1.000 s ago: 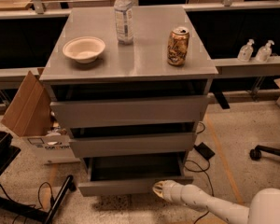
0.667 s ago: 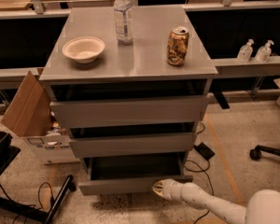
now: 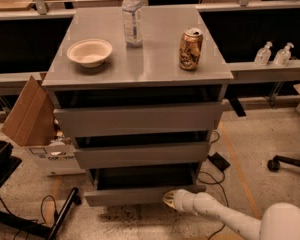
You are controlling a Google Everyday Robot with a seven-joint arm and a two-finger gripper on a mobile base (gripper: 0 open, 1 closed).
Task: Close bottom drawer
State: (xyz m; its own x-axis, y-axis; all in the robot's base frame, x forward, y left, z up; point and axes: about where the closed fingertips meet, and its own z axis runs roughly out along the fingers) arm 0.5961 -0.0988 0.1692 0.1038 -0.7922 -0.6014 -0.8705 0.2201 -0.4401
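The bottom drawer (image 3: pixel 140 195) is the lowest of three grey handleless drawers in the cabinet. It stands pulled out, its dark tray interior showing above the narrow front panel. My gripper (image 3: pixel 171 199) is at the end of the white arm (image 3: pixel 225 216) that reaches in from the lower right. It sits at the right end of the bottom drawer's front panel, touching or nearly touching it. The middle drawer (image 3: pixel 142 155) and the top drawer (image 3: pixel 139 119) above also stand partly out.
On the cabinet top (image 3: pixel 155 64) stand a paper bowl (image 3: pixel 89 52), a water bottle (image 3: pixel 132 19) and a soda can (image 3: pixel 190 49). A cardboard box (image 3: pixel 32 119) leans at the left. Cables (image 3: pixel 215 176) lie on the floor at the right, a black stand (image 3: pixel 20 209) at lower left.
The view has not shifted. My gripper stays at the right end of the bottom drawer's front, and the drawer seems a little less far out.
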